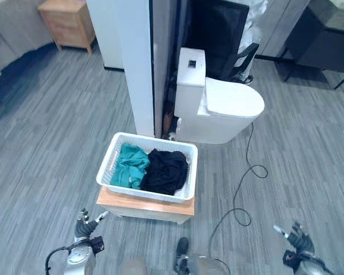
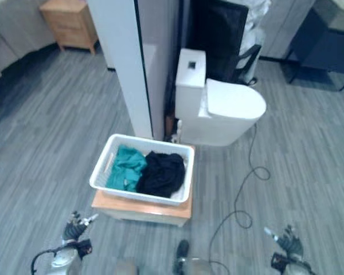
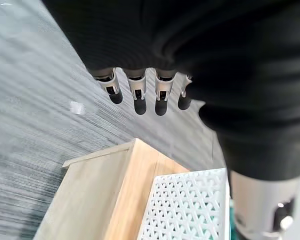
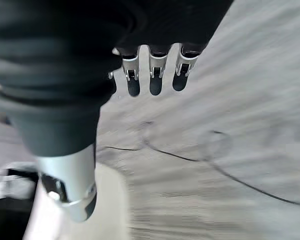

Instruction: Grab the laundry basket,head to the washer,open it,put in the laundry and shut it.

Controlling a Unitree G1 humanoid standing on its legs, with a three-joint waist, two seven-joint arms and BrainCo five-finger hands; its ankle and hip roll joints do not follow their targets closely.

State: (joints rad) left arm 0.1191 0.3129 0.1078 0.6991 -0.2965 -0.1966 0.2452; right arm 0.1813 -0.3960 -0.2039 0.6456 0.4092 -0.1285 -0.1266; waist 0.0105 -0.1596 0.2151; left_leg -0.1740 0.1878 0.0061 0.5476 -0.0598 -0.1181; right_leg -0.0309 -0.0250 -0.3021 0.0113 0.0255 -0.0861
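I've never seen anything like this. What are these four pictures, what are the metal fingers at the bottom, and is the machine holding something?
A two-armed humanoid robot took them. Two pictures come from cameras in its head, looking down; two from cameras on its wrists, looking along its fingers. The left hand and right hand hang open and hold nothing. Ahead, a white laundry basket sits on a low wooden stand, holding a teal garment and a black garment. Behind it is a toilet beside a white partition.
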